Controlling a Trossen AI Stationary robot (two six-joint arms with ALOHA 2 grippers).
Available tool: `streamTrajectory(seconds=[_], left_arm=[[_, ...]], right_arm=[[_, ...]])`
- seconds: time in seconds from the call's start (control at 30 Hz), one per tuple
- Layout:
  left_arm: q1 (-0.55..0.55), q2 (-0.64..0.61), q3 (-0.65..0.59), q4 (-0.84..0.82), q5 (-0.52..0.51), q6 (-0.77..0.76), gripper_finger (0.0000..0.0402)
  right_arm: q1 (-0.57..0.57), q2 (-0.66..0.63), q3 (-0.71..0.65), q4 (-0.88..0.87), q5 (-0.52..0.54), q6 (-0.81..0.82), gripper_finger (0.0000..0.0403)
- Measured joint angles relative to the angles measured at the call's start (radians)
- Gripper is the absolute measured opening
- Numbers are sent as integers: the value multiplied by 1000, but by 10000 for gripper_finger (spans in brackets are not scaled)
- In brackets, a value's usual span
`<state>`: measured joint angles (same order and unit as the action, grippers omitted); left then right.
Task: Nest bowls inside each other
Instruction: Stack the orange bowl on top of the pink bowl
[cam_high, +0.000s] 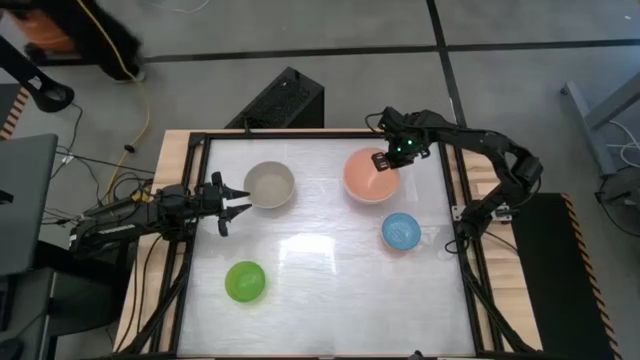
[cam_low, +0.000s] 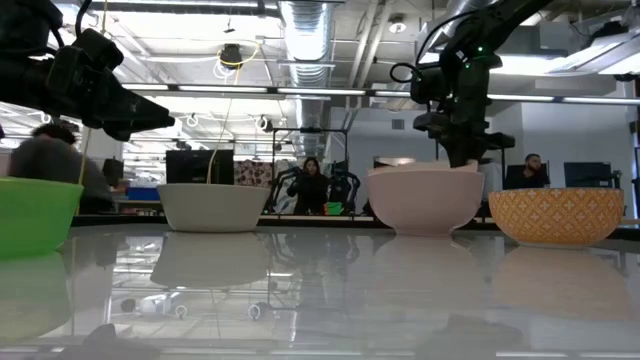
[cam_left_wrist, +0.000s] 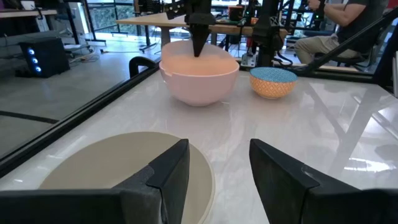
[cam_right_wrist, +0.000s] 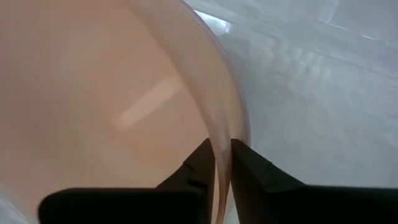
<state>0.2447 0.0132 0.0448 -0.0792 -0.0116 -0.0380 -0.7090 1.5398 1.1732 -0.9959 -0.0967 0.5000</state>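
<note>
Smooth salmon-pink bowl (cam_high: 370, 178), thin round rim between right claw (cam_right_wrist: 222, 163) fingers.

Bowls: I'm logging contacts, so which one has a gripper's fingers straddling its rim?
The salmon-pink bowl at the table's far side: the right gripper has one finger inside and one outside its rim. The grey-beige, blue and green bowls have no fingers on their rims.

I see even, bright overhead light on the white table (cam_high: 330, 290), with a soft pale glare patch at the centre of the high view. In the low view, ceiling strip lights (cam_low: 330, 92) glow along the top and mirror in the glossy tabletop across the lower half, where the bowls' reflections smear. The green bowl (cam_low: 35, 215) at its left edge looks soft. The right wrist view is blurred up close, washed pink.
</note>
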Motion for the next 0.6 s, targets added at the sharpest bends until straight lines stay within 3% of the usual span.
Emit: streamTrajectory(seconds=[0.33,0.6], left_arm=[[0,0,0,0,0,0,158],[0,0,0,0,0,0,158]], right_arm=[[3,-15,0,-26,47,-34,109],[31,-43,44,-107,90,-46,173]])
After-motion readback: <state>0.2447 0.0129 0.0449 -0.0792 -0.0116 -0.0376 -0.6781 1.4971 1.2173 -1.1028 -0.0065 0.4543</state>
